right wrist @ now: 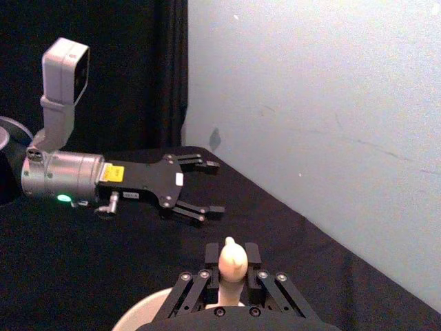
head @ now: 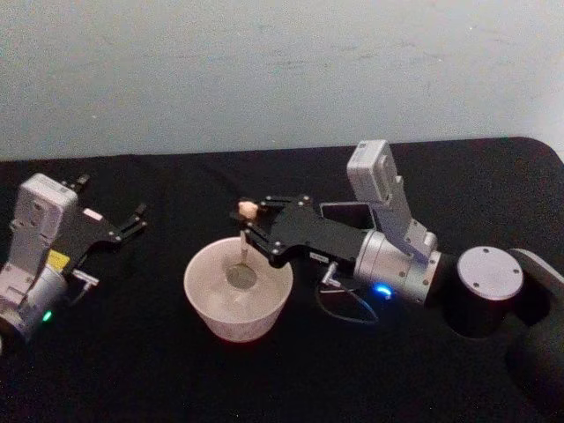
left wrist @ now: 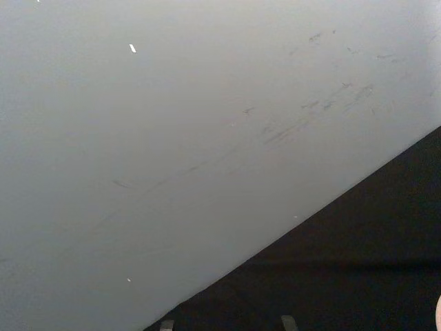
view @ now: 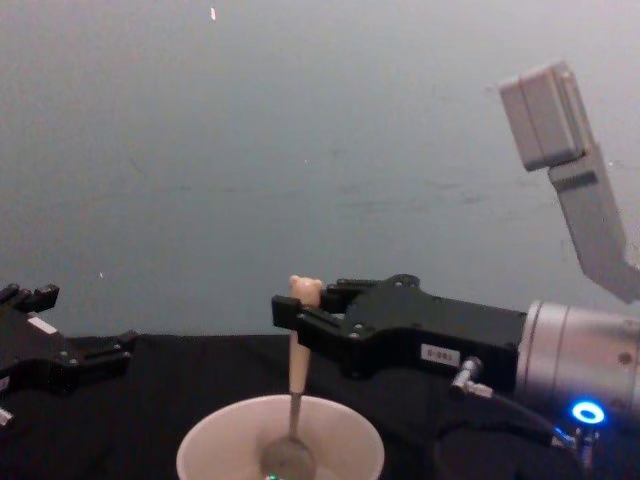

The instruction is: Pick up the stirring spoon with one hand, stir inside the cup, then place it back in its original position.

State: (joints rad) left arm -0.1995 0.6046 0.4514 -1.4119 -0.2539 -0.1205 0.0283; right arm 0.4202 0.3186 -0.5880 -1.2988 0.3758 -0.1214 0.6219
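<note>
The wide cream-white cup (head: 211,308) stands on the black table near its middle, and its rim (view: 200,440) also shows low in the chest view. The stirring spoon (head: 241,247) stands upright in it, its shiny bowl down inside the cup and its bear head (view: 305,288) above the rim. My right gripper (head: 251,218) reaches in from the right and is shut on the beige handle (right wrist: 231,262) just under the bear head. My left gripper (head: 110,200) rests open at the table's left, apart from the cup.
A dark grey square holder (head: 345,211) sits behind the right gripper's body. The right gripper's own cable (head: 348,313) hangs in a loop from it to the wrist. A pale wall (head: 264,70) closes off the table's far edge. The left gripper (right wrist: 210,187) shows open beyond the spoon.
</note>
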